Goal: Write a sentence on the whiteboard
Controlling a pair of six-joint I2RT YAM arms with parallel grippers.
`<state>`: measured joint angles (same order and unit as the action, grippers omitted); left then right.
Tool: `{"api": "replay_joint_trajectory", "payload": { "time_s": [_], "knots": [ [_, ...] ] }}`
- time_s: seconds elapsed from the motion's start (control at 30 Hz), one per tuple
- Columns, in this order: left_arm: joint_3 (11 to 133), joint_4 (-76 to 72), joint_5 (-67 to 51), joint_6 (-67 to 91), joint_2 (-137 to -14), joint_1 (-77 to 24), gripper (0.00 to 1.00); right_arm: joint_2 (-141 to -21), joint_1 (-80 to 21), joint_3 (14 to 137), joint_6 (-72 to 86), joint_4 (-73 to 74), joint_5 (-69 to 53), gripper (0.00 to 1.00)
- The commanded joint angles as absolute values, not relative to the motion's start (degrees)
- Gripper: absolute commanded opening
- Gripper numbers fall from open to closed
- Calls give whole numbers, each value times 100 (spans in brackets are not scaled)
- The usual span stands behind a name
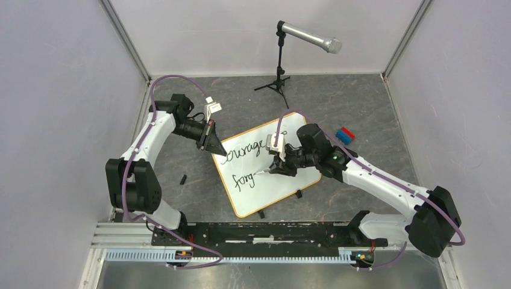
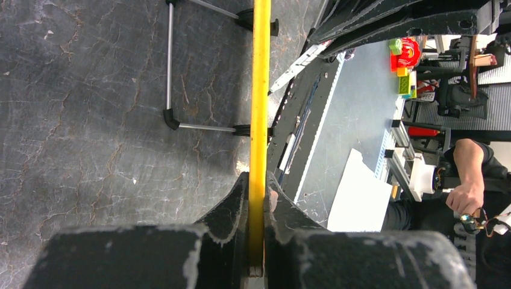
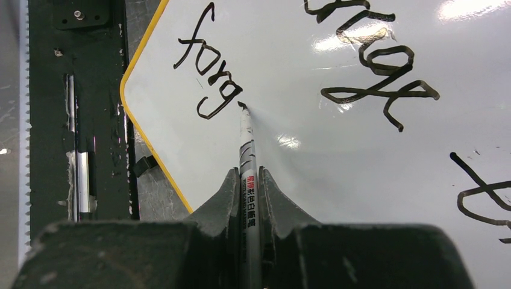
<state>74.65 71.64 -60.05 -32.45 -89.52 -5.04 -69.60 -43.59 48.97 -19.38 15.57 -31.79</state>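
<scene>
Whiteboard [image 1: 278,188]: glossy white rectangle with a thin orange rim and rounded corners, set askew at table centre.
Sentence [image 1: 243,164]: thin black cursive in two lines, "Courage" above "forg".
Left gripper [image 2: 258,180]: clamped on the board's rim at its 10 o'clock corner.
Right gripper [image 3: 247,176]: clenched on a white marker [image 3: 246,135], whose tip touches the board just past the "g".
Table [image 1: 349,96]: dark grey, mottled, stone-like.
Room: plain pale walls [image 1: 60,90]; silver microphone [image 1: 308,37] on a black tripod at 12 o'clock; blue-and-red block [image 1: 344,135] at 2 o'clock.

One whiteboard [image 1: 276,188], one marker [image 3: 247,158], one microphone [image 1: 310,37]
</scene>
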Motion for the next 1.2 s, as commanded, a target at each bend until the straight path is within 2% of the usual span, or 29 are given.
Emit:
{"api": "replay_joint_trajectory", "payload": {
  "time_s": [0.0, 0.73, 1.17],
  "knots": [
    [7612, 7169, -5579, -3335, -8813, -473, 2, -6891, -4166, 5058, -2077, 1548, -3034, 0],
    [7616, 7177, -5577, -3335, -8801, -475, 2, -6876, -4316, 4570, -2051, 1536, -3265, 0],
    [7629, 7178, -5590, -3314, -8773, -478, 2, -6675, -4293, 5278, -2156, 1941, -3189, 0]
  ]
}}
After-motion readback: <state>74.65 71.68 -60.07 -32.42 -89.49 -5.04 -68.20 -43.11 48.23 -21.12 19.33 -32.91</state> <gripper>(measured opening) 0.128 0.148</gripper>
